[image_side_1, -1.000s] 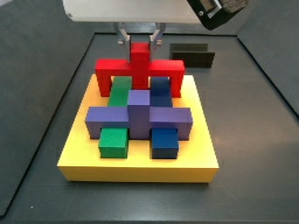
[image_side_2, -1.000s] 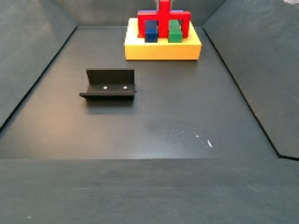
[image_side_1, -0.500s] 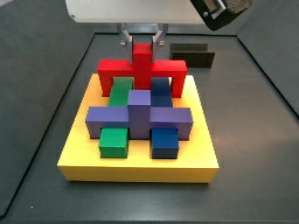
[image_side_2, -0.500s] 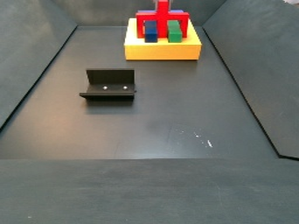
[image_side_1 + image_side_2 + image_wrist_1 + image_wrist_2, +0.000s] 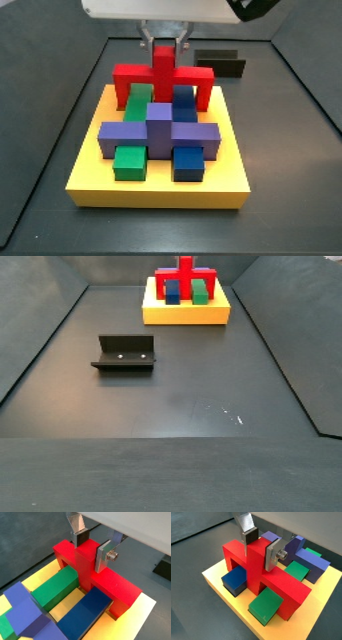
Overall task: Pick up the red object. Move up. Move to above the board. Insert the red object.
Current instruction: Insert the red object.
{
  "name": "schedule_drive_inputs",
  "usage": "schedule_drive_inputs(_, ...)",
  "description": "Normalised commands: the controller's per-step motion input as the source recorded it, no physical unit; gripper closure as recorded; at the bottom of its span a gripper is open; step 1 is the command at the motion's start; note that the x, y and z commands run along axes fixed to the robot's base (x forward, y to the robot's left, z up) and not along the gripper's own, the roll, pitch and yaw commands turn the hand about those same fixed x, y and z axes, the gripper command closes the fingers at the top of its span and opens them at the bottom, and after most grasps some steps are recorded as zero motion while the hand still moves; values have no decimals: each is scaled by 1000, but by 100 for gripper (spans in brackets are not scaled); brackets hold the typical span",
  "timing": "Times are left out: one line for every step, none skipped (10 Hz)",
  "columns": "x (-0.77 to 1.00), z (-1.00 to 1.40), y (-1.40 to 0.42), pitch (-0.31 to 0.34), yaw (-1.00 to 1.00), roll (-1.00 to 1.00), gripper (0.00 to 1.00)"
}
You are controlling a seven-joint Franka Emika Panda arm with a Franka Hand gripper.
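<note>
Red object [image 5: 100,579] gripped by the pincer [image 5: 92,548] straddles board [image 5: 94,170] blocks; fixture [image 5: 124,353] shows separately.

No readable text or labels anywhere

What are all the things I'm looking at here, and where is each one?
Board: one, yellow, at the far end of the dark floor in a side view.
Red object: one, red, standing on the board, bridging over the green and blue blocks.
Purple block: one, cross-shaped, middle of the board.
Green blocks: two, one at the board's front, one under the red object.
Blue blocks: two, laid likewise beside the green ones.
Fixture: one, dark, on the floor apart from the board.
Gripper: one, silver fingers, clamped on the red object's upright stub.
</note>
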Motion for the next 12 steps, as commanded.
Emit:
schedule_drive_inputs(0, -3, 74, -27, 0, -294, 100)
schedule_drive_inputs(-63, 0, -57, -19, 60, -206, 100)
schedule_drive_inputs(-43, 0, -189, -20, 66, -76, 100)
schedule_drive_inputs(-63, 0, -120, -20, 26, -36, 100)
schedule_drive_inputs(-160, 0, 0, -41, 0, 0, 100)
schedule_drive_inputs(-157, -191, 86, -44, 0, 121, 100)
schedule_drive_inputs(0, -43, 57, 0, 129, 246, 100)
schedule_drive_inputs(0, -126, 0, 0, 126, 266, 100)
schedule_drive_inputs(51, -189, 0, 0, 109, 344, 100)
schedule_drive_inputs(134, -314, -57, -13, 103, 316, 100)
schedule_drive_inputs(0, -540, 0, -71, 20, 101, 100)
schedule_drive_inputs(0, -506, 0, -69, 0, 0, 100)
